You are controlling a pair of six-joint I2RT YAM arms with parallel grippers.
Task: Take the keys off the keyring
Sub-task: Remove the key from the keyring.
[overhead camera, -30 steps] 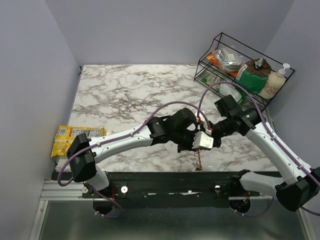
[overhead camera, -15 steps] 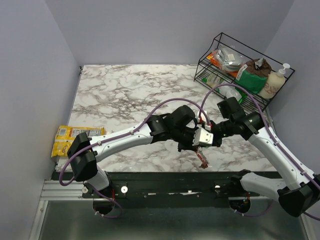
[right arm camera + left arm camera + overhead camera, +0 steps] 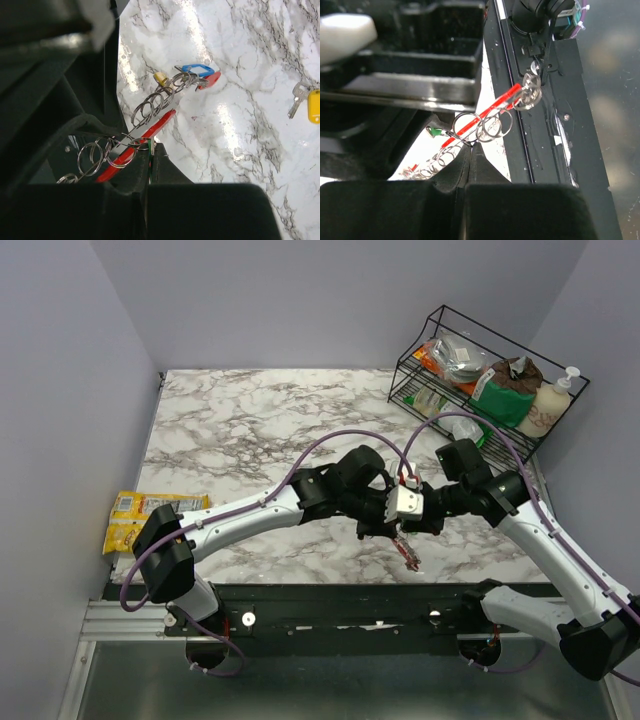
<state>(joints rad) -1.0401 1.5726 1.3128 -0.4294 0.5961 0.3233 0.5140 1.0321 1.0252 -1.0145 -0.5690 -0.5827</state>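
Over the table's (image 3: 250, 430) near edge, the keyring (image 3: 161, 121) is clamped in the left gripper (image 3: 471, 152) and a green key (image 3: 436, 131) in the right gripper (image 3: 150, 150).

Both arms bend inward to centre, where left gripper (image 3: 384, 527) and right gripper (image 3: 417, 522) face each other, jaws closed.

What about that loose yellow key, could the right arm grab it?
Probably not yet: the right claw is shut on a green key and must let go first; the yellow key lies unobstructed.
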